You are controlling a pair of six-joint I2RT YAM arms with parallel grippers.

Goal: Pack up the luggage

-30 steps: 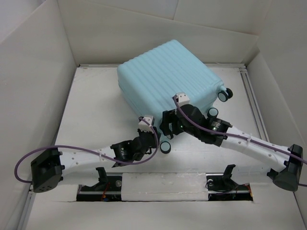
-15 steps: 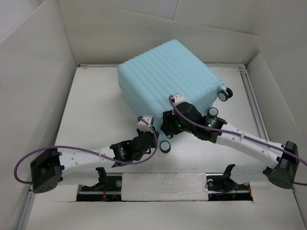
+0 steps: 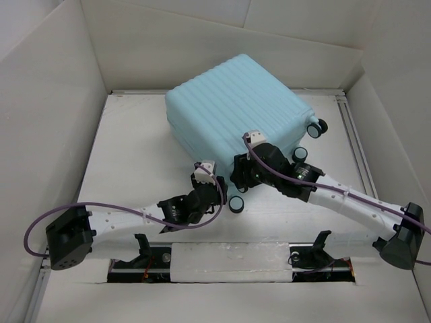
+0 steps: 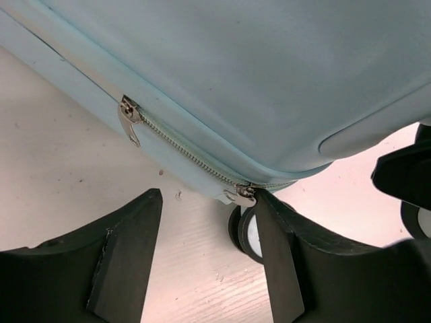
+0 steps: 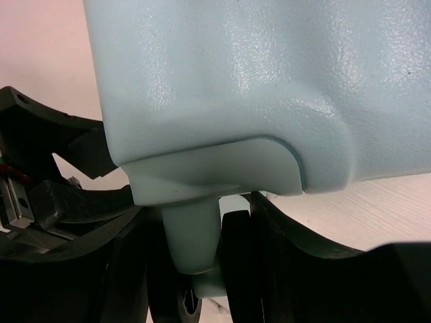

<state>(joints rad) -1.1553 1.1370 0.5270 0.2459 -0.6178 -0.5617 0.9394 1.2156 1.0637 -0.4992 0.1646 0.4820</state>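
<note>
Two metal zipper pulls sit ahead of my left gripper (image 4: 207, 202), which stands open with nothing between its black fingers. One pull (image 4: 241, 196) lies just off the right fingertip; the other (image 4: 129, 118) is up and to the left along the toothed zipper (image 4: 188, 151). The suitcase (image 3: 232, 108), a smooth pale-aqua hard shell ribbed on top, lies closed on the matte white bench (image 4: 54, 168), directly ahead of both grippers. My right gripper (image 5: 195, 229) is closed on a caster (image 5: 192, 245) under the rounded corner housing, pinching its pale stem and black wheels.
</note>
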